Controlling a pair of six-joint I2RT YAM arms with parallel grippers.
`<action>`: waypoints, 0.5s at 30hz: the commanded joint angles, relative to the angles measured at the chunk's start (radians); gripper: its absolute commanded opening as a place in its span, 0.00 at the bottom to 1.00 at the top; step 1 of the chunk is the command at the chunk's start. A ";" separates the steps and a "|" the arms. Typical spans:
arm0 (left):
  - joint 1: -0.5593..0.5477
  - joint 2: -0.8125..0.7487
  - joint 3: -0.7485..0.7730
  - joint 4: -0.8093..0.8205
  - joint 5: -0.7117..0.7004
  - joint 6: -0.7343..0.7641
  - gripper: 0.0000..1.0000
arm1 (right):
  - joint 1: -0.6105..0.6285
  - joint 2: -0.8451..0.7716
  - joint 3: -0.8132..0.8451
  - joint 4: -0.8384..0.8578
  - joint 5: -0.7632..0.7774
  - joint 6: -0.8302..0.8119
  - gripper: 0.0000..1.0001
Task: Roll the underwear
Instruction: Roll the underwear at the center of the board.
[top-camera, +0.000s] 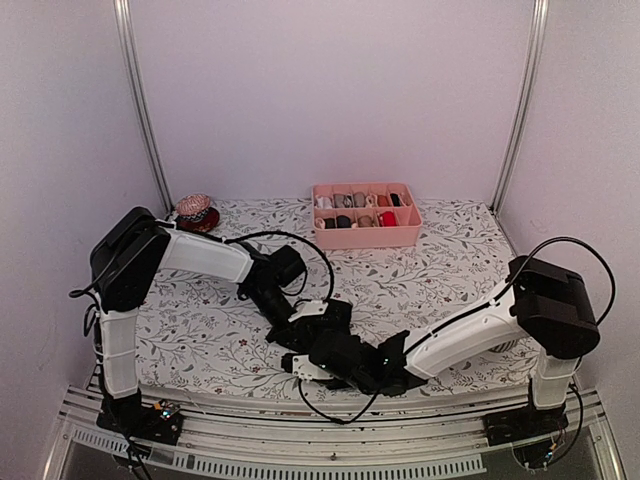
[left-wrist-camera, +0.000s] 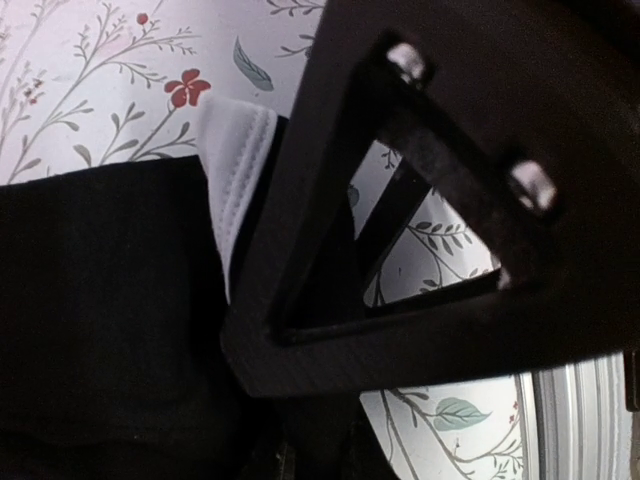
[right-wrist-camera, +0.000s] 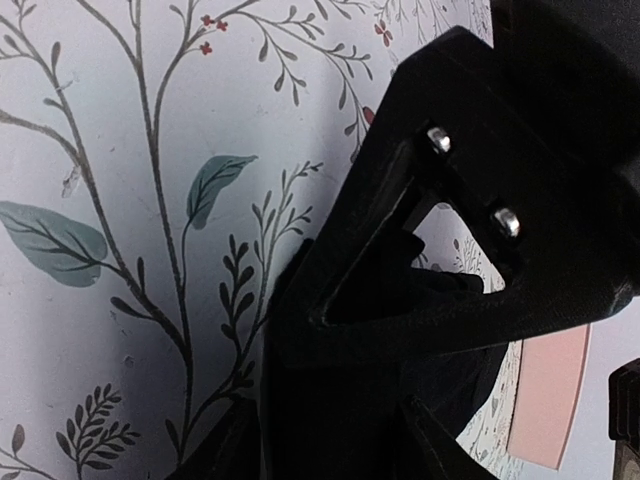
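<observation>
**Two grippers on black underwear**

The left gripper (left-wrist-camera: 265, 390) is almost pressed together, pinching the underwear (left-wrist-camera: 100, 300) just beside its pale waistband (left-wrist-camera: 238, 170). The black fabric spreads out from that finger. The right gripper (right-wrist-camera: 290, 400) sits against bunched black fabric, and its jaws are about half open. Both meet near the front edge of the floral table (top-camera: 450, 270).
</observation>
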 joint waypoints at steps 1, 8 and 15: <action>0.005 0.056 -0.032 -0.082 -0.068 -0.008 0.00 | -0.020 0.027 0.017 -0.046 -0.022 0.048 0.44; 0.007 0.054 -0.035 -0.082 -0.070 -0.005 0.01 | -0.035 0.041 0.032 -0.095 -0.061 0.089 0.27; 0.007 0.038 -0.050 -0.057 -0.091 -0.009 0.17 | -0.049 0.020 0.036 -0.136 -0.141 0.129 0.13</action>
